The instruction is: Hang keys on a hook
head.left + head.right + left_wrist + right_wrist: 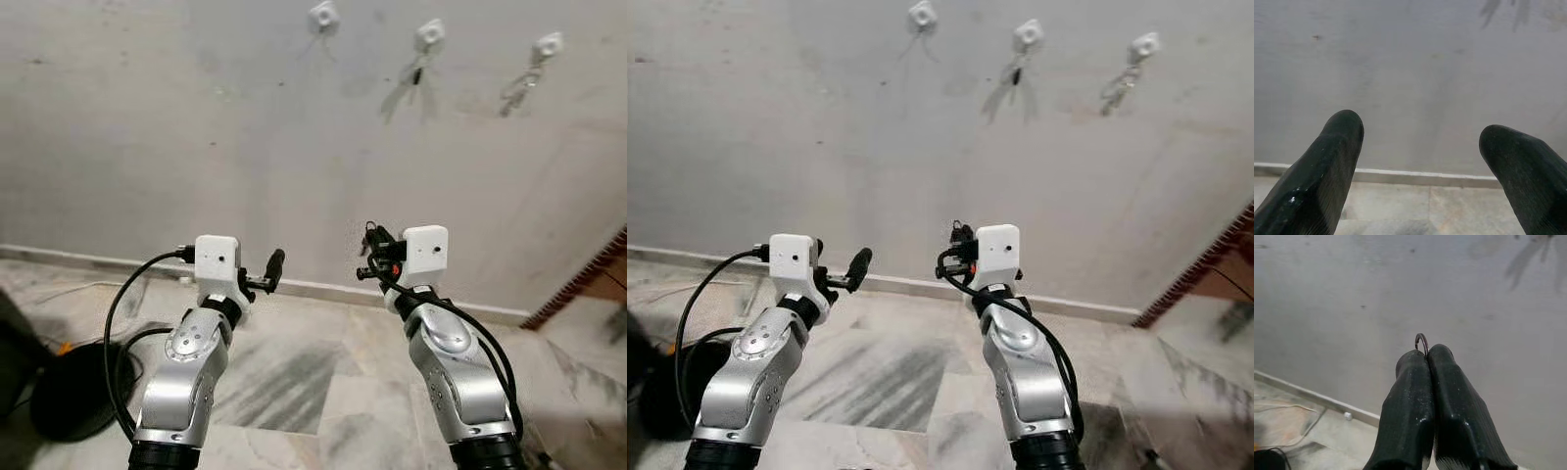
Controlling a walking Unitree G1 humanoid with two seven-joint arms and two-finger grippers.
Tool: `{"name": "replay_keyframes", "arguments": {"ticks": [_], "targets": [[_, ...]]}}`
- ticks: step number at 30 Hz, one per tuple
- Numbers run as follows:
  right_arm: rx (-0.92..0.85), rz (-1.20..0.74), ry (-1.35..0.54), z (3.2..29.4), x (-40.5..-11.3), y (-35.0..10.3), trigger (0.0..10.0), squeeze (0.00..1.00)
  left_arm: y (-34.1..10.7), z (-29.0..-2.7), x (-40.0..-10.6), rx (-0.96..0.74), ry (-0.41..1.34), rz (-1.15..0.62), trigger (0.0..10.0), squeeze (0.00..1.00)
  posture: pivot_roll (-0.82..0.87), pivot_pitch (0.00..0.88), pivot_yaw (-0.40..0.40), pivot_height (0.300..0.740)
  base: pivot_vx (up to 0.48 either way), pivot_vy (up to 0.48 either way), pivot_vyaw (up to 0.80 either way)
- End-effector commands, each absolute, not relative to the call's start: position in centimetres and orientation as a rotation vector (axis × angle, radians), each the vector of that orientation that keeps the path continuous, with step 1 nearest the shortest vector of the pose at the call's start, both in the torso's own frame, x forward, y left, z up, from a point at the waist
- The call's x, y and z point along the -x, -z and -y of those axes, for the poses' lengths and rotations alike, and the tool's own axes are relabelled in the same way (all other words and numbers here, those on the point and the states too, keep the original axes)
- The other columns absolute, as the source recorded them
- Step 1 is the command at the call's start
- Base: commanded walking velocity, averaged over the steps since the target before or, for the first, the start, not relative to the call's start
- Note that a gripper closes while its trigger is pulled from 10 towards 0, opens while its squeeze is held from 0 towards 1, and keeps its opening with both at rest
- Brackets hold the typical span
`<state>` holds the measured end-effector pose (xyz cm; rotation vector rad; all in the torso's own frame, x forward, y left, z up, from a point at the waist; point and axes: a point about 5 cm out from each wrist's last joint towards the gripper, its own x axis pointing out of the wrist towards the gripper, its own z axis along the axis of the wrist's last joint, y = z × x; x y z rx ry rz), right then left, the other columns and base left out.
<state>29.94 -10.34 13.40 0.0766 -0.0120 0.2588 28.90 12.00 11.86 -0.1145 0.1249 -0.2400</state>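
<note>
We are holding the key ring (1421, 341) pinched at the tips of the clenched right gripper (1427, 357), well below the three wall hooks, while the left gripper (1420, 142) is hanging released; we should be lifting toward the bare left hook (324, 17), ring loop leading.

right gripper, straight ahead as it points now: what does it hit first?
Probably bare wall. The right gripper, shut on a key ring, points at plain wall well below the three hooks; the free left hook sits higher up. Nothing stands in between, though depth to the wall is unclear.
</note>
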Motion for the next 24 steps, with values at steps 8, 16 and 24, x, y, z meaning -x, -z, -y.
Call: {"name": "replay_keyframes", "arguments": {"ticks": [8,16,24], "targets": [[-0.082,0.029,-0.249,10.44,-29.8,-13.73,10.0,0.0,-12.0,-11.94,-28.58,0.11,0.266,-0.128,10.0,0.0,0.19,0.0,-0.067,0.74,0.0,0.0,0.66],[-0.116,0.054,-0.237,10.71,-29.74,-13.98,10.0,0.0,-12.12,-11.6,-28.38,0.13,0.308,-0.126,10.0,0.0,0.19,0.0,-0.064,0.74,0.0,0.0,0.0],[-0.127,0.081,-0.204,11.36,-29.78,-14.42,10.0,0.0,-12.16,-11.23,-28.45,0.131,0.322,-0.128,10.0,0.0,0.18,0.0,-0.058,0.74,0.0,0.0,0.0]]}}
